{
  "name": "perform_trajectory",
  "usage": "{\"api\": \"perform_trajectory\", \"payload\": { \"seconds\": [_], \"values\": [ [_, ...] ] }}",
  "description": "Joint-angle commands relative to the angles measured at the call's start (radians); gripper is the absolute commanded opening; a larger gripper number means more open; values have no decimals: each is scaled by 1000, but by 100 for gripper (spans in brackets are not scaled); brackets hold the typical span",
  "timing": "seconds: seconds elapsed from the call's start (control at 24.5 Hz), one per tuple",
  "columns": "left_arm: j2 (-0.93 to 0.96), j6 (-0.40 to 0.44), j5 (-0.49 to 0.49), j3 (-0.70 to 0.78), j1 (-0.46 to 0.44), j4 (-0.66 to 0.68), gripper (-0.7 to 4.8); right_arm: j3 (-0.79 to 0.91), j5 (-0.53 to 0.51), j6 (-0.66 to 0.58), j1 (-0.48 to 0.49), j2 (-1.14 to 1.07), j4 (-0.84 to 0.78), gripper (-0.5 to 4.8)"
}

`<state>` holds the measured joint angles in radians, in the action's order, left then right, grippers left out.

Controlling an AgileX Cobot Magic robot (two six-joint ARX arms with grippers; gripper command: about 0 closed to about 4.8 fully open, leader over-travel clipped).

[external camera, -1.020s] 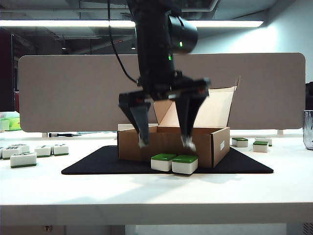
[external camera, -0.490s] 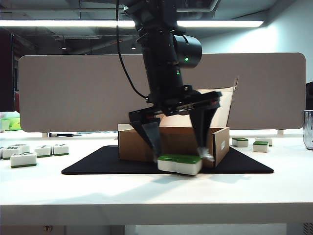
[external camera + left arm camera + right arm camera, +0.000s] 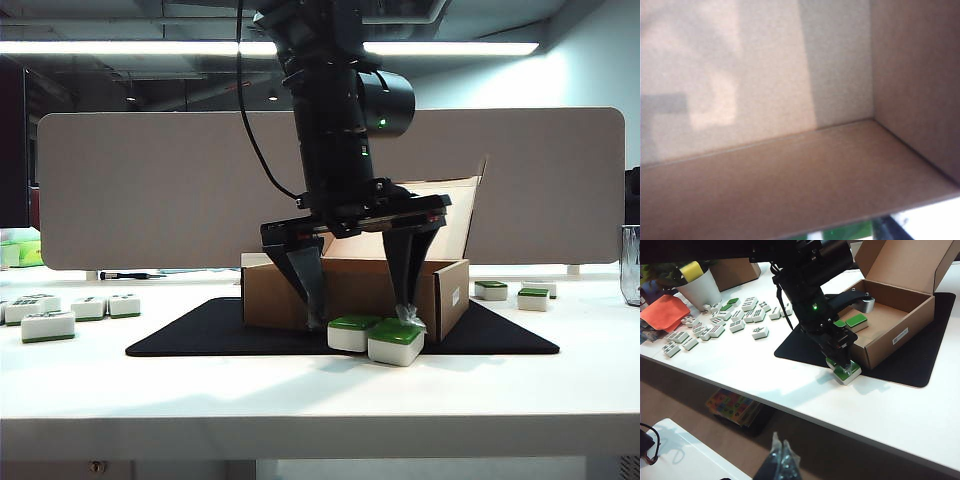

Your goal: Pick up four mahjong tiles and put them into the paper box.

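Left end effector (image 3: 362, 318) hangs spread wide over two mahjong tiles (image 3: 378, 336) lying side by side on the black mat (image 3: 200, 335), just in front of the paper box (image 3: 350, 285) — one finger left of the tiles, the other over the right tile's top. Two more green-backed tiles (image 3: 852, 322) lie inside the box. Right end effector (image 3: 780, 462) stays well off the desk (image 3: 300, 390) — pressed together.

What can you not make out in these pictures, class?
Inside of the paper box: exterior view, front wall hides it.
Whether the open left gripper touches the mahjong tiles: exterior view, one finger overlaps them.
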<state>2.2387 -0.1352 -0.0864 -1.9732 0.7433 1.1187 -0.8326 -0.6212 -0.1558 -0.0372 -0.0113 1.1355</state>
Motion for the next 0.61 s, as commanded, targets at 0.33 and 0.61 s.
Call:
{"api": "perform_trajectory", "payload": {
  "seconds": [0.33, 0.61],
  "values": [
    [9, -4, -7, -3, 26, -5, 476, -3, 1, 4, 0, 11, -10, -1],
    [19, -3, -4, -3, 42, -21, 475, -3, 1, 4, 0, 11, -10, -1]
  ]
}}
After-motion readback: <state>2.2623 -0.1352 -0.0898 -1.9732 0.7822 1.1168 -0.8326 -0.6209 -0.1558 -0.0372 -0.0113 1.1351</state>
